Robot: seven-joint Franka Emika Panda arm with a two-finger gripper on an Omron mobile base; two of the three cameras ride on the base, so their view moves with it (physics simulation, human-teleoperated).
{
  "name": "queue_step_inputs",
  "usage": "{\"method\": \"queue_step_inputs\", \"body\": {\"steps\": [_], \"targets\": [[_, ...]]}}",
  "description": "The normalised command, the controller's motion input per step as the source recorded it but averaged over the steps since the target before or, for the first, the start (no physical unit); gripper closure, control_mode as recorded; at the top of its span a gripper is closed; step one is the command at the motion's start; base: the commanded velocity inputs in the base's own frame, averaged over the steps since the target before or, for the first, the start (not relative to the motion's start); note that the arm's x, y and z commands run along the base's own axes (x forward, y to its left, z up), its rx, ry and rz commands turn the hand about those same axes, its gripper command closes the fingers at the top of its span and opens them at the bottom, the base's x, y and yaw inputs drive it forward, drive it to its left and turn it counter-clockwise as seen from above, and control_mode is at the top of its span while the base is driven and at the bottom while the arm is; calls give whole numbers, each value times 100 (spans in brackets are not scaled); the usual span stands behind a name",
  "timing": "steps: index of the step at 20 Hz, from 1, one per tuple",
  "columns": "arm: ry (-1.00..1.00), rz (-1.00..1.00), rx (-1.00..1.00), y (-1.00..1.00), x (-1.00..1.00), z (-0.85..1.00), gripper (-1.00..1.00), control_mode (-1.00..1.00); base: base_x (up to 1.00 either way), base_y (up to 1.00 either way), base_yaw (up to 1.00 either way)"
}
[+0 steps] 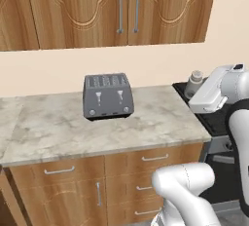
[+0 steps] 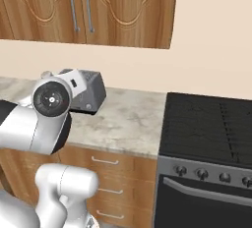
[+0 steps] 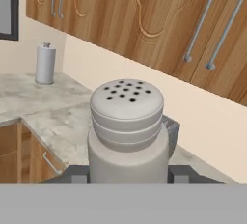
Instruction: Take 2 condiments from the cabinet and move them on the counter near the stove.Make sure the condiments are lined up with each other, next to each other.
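Grey shaker (image 3: 127,131) sat clamped between closed fingers (image 3: 126,174) above the surface (image 1: 73,127); a loose grip could drop it.

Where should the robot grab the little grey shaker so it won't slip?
Around the round body of the grey shaker, just under the cap, with one finger coming from each opposite side. The shaker stands upright, and the cap, with its holes on top, looks about as wide as the body, so it shouldn't act like a ledge. The gripper is shut on it this way.
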Motion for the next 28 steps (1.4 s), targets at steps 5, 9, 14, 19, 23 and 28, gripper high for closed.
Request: {"method": "queue_step_inputs", "body": {"steps": [5,9,14,19,23,28], "targets": [[0,0,0,0,0,0,100,100,79,14,0],[0,0,0,0,0,0,100,100,52,1,0],[0,0,0,0,0,0,100,100,3,0,0],[0,0,0,0,0,0,100,100,2,0,0],[4,0,2,-41,19,-37,100,-100,0,0,0],[7,4,2,-53,21,-45,100,-100,0,0,0]]}}
